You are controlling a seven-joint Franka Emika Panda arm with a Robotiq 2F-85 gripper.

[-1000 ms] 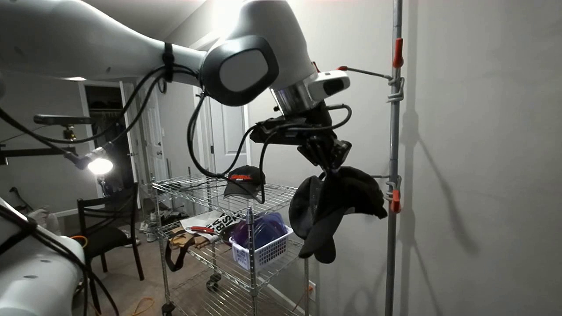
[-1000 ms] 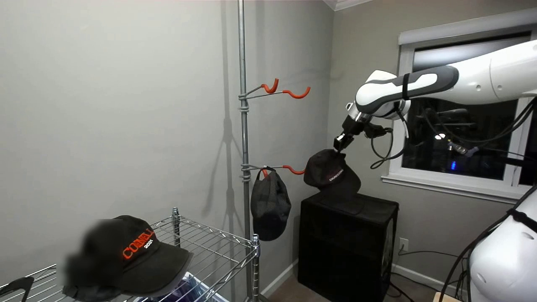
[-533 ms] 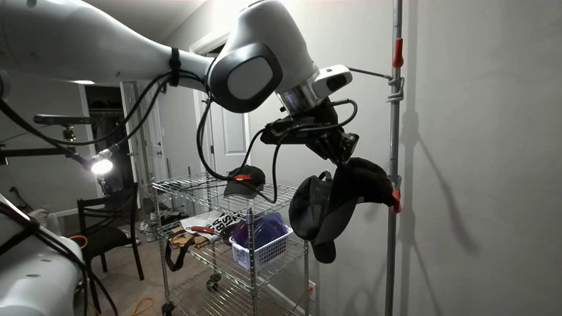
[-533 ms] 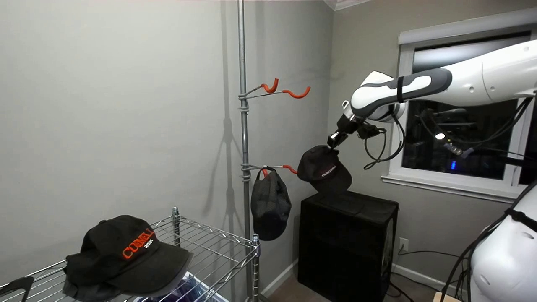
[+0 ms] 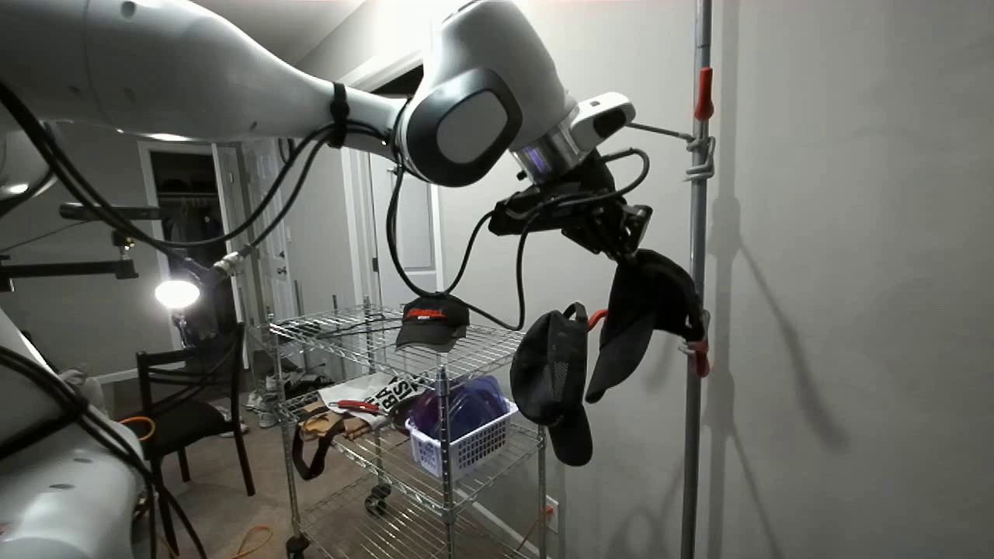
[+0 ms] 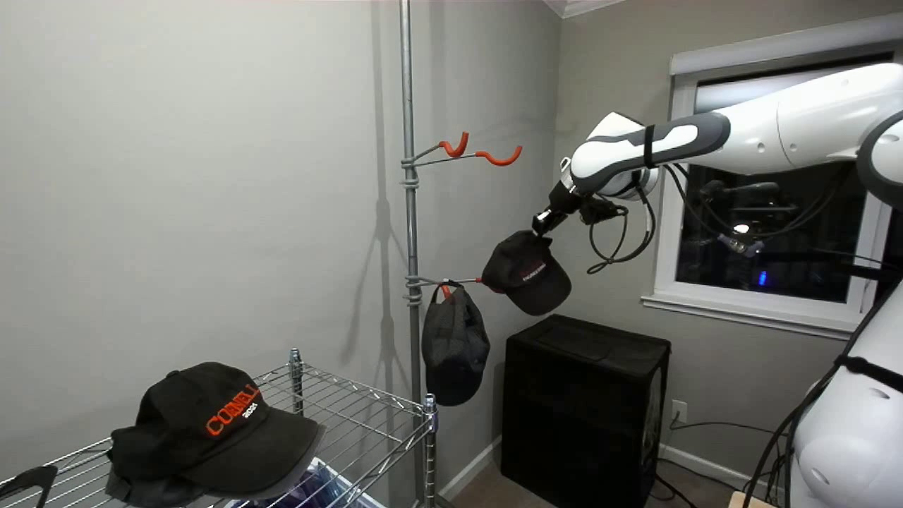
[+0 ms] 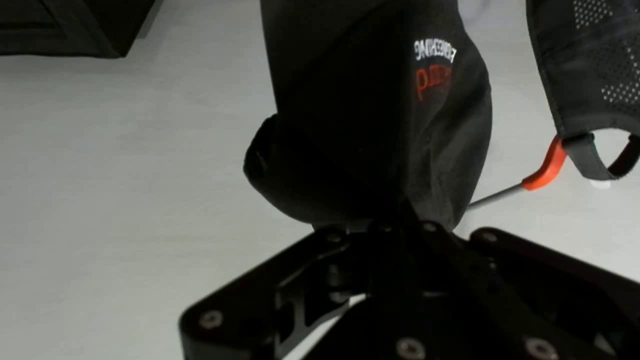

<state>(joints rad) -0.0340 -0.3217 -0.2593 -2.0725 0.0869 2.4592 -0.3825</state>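
Grey wall [image 6: 211,176] behind, a black cap [image 6: 528,271] hangs down from the pincer [image 6: 542,228].

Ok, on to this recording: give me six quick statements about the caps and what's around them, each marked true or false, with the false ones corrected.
1. The gripper is closed on a dark cap. True.
2. The dark cap carries no lettering. False: the wrist view shows white and red lettering on it.
3. A mesh cap hangs from a lower hook of the pole. True.
4. The pole's hook tips are blue. False: they are orange.
5. An orange-lettered cap is on top of the wire rack. True.
6. The rack's lower shelves hold nothing. False: a white basket stands on one of them.
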